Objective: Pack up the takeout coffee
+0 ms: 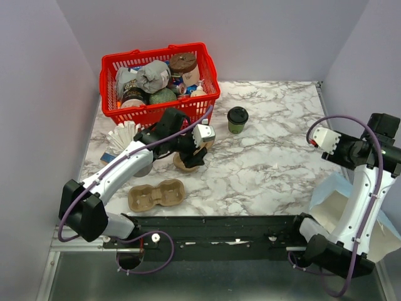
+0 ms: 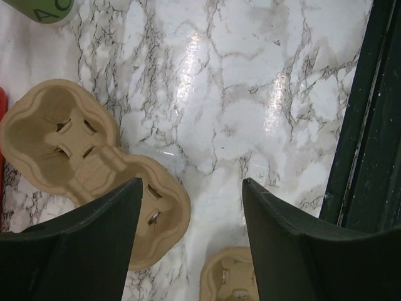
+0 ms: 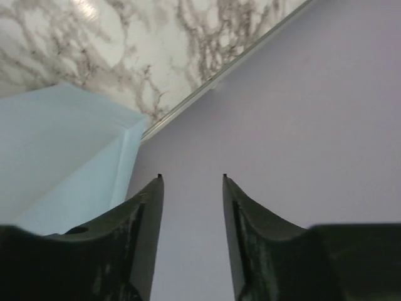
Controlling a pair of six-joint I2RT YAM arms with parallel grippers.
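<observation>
The takeout coffee [image 1: 237,119], a small green paper cup with a black lid on it, stands upright on the marble table right of the red basket; its green base shows in the left wrist view [image 2: 47,9]. My left gripper [image 1: 190,155] [image 2: 191,185] hovers open over a brown cardboard cup carrier [image 1: 183,164] [image 2: 62,144], left of the cup, holding nothing. My right gripper [image 1: 344,152] [image 3: 191,177] is far off at the right wall. Its jaws stand apart with only wall between them.
The red basket [image 1: 203,63], full of assorted items, sits at the back left. A second carrier [image 1: 155,194] [image 2: 232,276] lies near the front left. White stirrers [image 1: 124,135] stand at the left edge. A pale blue bag [image 1: 338,200] [image 3: 56,157] lies under the right arm.
</observation>
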